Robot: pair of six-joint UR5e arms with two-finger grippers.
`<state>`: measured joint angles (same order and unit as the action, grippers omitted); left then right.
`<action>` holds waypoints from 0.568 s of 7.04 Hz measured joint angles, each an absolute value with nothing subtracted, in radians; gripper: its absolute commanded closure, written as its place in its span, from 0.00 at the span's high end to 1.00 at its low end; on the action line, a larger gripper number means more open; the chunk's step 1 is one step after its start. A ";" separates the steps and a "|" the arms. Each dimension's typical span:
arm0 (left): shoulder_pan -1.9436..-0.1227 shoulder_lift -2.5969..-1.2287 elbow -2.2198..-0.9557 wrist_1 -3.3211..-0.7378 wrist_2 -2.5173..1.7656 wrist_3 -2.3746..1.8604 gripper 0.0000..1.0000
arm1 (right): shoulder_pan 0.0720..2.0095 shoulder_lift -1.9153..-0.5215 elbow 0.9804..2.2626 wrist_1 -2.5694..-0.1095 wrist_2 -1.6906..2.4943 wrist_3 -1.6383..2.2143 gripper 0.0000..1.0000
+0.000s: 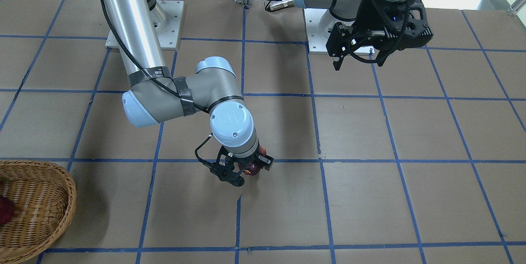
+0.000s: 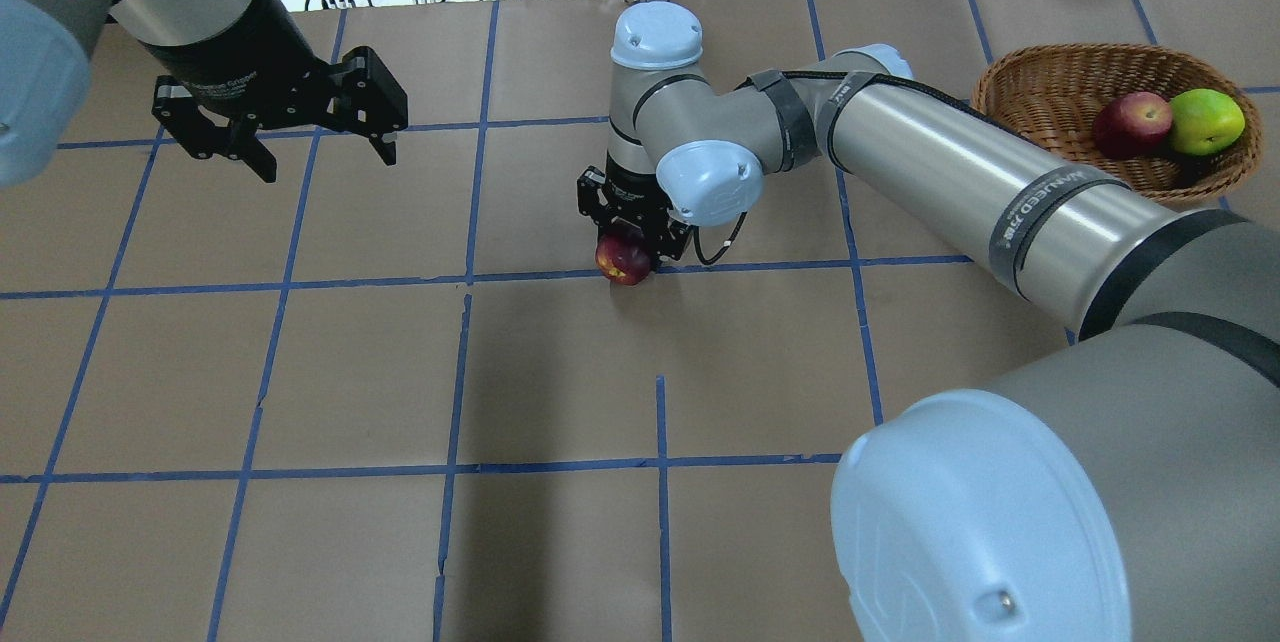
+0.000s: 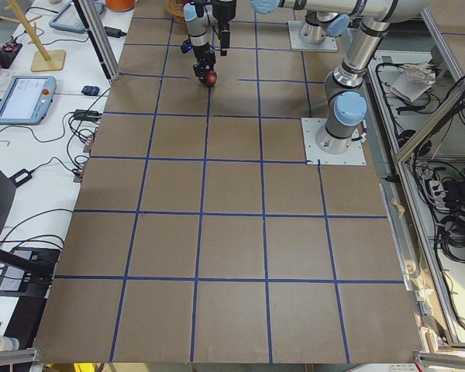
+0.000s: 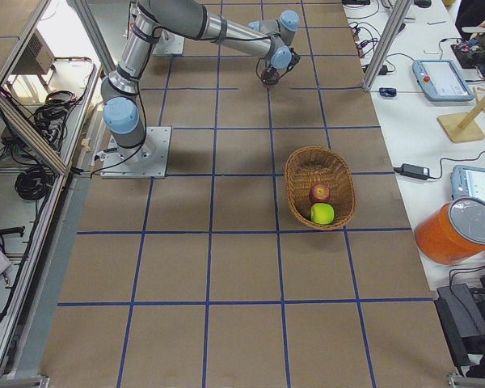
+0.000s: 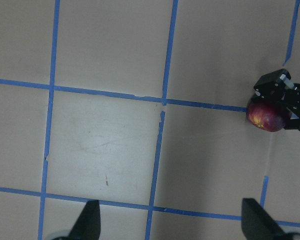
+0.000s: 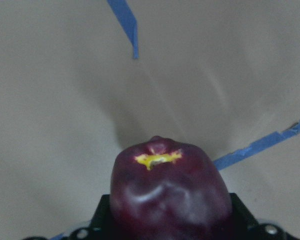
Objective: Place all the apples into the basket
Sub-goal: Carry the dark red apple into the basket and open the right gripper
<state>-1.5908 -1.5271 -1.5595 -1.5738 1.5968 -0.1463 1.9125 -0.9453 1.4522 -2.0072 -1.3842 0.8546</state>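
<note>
My right gripper (image 2: pixel 630 252) is shut on a red apple (image 2: pixel 623 262) with a yellow stem dimple, low over the table's middle. The apple fills the right wrist view (image 6: pixel 167 192) and also shows in the left wrist view (image 5: pixel 267 116). The wicker basket (image 2: pixel 1040 62) stands at the table's far right. It holds a dark red apple (image 2: pixel 1130 124) and a lime green apple (image 2: pixel 1207 120) side by side. My left gripper (image 2: pixel 327 165) is open and empty, raised over the far left of the table.
The table is brown paper with a blue tape grid. The arms' white base plates (image 1: pixel 144 25) stand at the robot's edge. An orange container (image 4: pixel 461 230) and tablets (image 4: pixel 440 77) sit on the bench beyond the basket.
</note>
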 measured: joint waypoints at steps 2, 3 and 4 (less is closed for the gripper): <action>-1.591 -1.524 -1.560 -1.574 1.597 -0.146 1.00 | 1.815 -1.013 1.397 -1.917 -1.393 0.760 0.00; -1.591 -1.523 -1.559 -1.574 1.597 -0.146 1.00 | 1.722 -1.056 1.374 -1.848 -1.401 0.651 0.00; -1.591 -1.523 -1.558 -1.574 1.597 -0.146 1.00 | 1.614 -1.090 1.364 -1.792 -1.434 0.505 0.00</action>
